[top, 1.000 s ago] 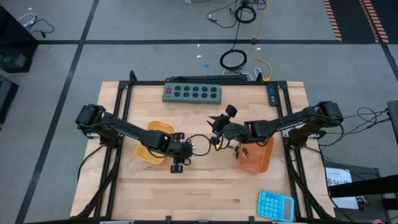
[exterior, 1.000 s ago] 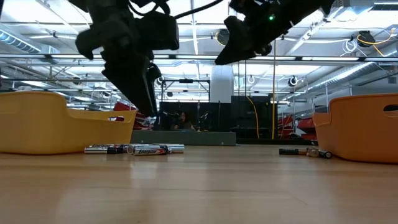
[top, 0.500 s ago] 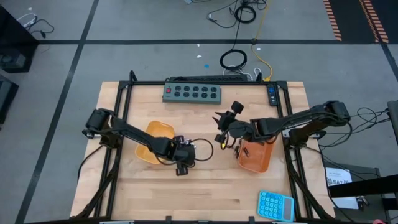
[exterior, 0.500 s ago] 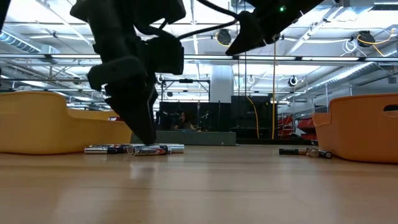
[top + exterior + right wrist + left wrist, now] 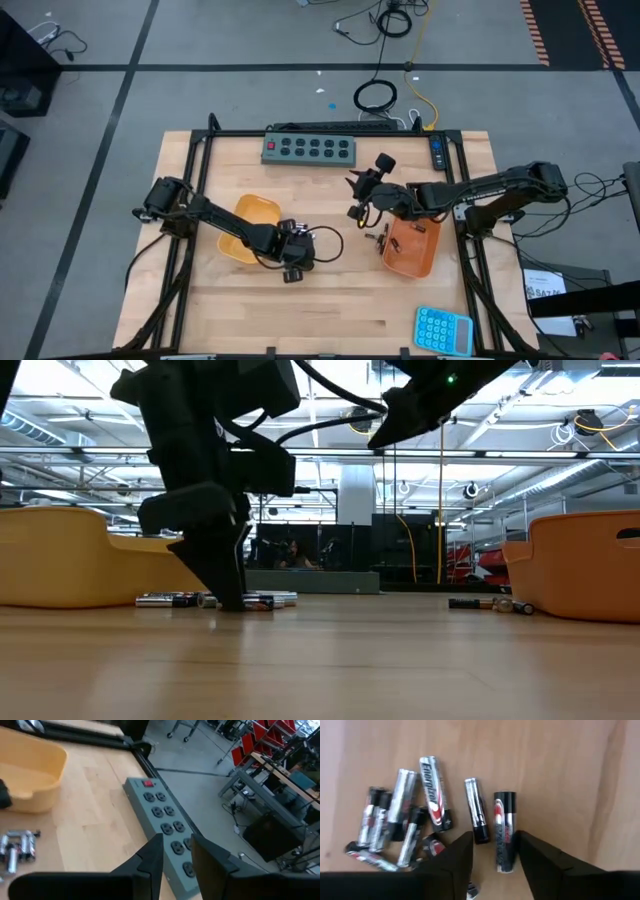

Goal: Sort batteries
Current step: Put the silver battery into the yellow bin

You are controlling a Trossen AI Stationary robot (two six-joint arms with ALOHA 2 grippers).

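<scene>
wooden table (image 5: 330, 310) takes up most of the overhead shot, so i'll place everything off the left orange tray (image 5: 250, 225), which sits on the left-middle of it. second orange tray (image 5: 412, 250) is well apart from it, over on the right side. grey power strip (image 5: 310, 149) lies further back than the left tray, along the far edge, and a blue calculator (image 5: 443, 329) sits way off at the near right corner.

left gripper (image 5: 492, 851) is down at the table just beside the left tray, on its right-hand near side. its fingers (image 5: 457, 862) stand apart with a dark battery with a red band (image 5: 504, 830) lying in the gap, not pinched.

right gripper (image 5: 175, 852) hangs up in the air, well right of the left tray, nearer the other tray. fingers narrowly apart, nothing between them.

main pile of batteries (image 5: 402, 822) lies loose on the wood right by the left tray. a few more batteries (image 5: 490, 603) lie over by the right tray.
</scene>
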